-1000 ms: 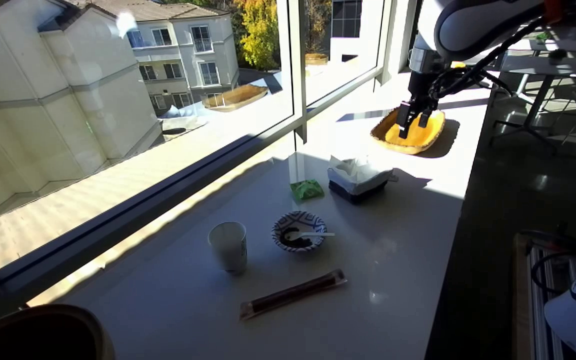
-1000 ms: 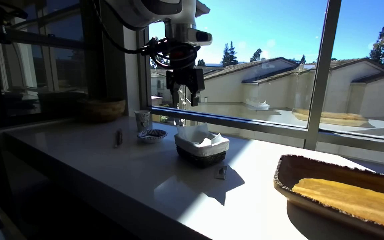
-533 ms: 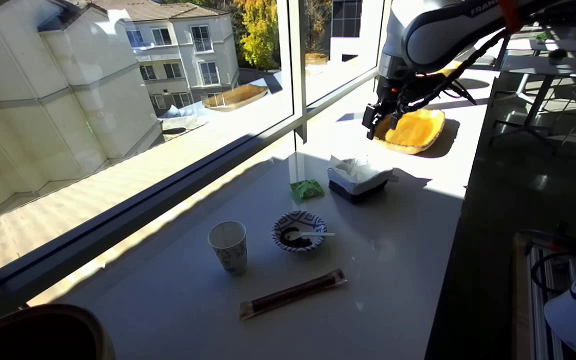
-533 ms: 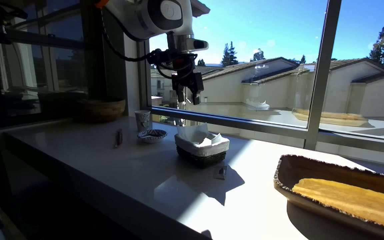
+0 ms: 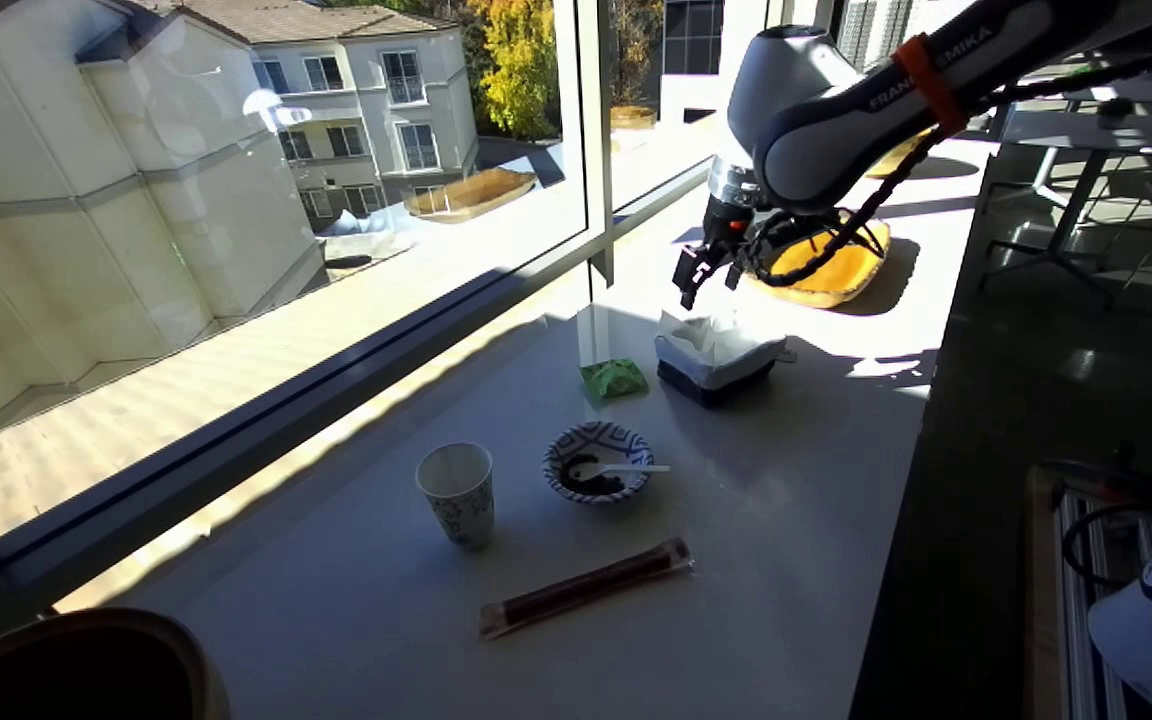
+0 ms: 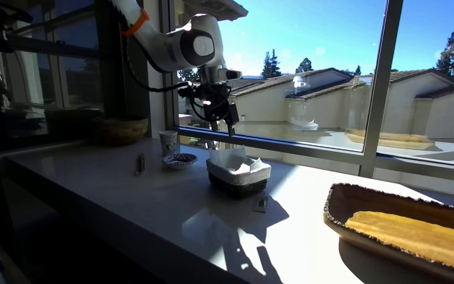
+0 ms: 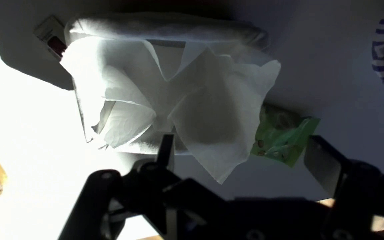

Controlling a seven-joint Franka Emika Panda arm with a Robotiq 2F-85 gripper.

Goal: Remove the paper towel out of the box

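The box (image 5: 714,385) is a small dark woven basket with a whitish cloth lining, also seen in an exterior view (image 6: 238,186). Its lined rim shows in the wrist view (image 7: 165,26). The paper towel (image 7: 218,116) is a thin white sheet, loosely crumpled in the box. One pointed corner hangs over the box's window-side edge; the sheet also sticks up above the rim in an exterior view (image 6: 227,157). My gripper (image 5: 709,292) is open and empty above the window side of the box, apart from the towel. It also shows above the towel in an exterior view (image 6: 223,131).
A green packet (image 5: 614,380) lies beside the box. A patterned bowl (image 5: 561,480) with a white spoon, a paper cup (image 5: 458,495) and a dark tube (image 5: 586,590) stand or lie farther along. An orange-yellow tray (image 6: 400,236) and a small packet (image 6: 261,204) lie on another side. A window borders the table.
My gripper has moved away from over the orange-yellow tray, toward the box, and lower. It stays open. The towel and the box have not moved.
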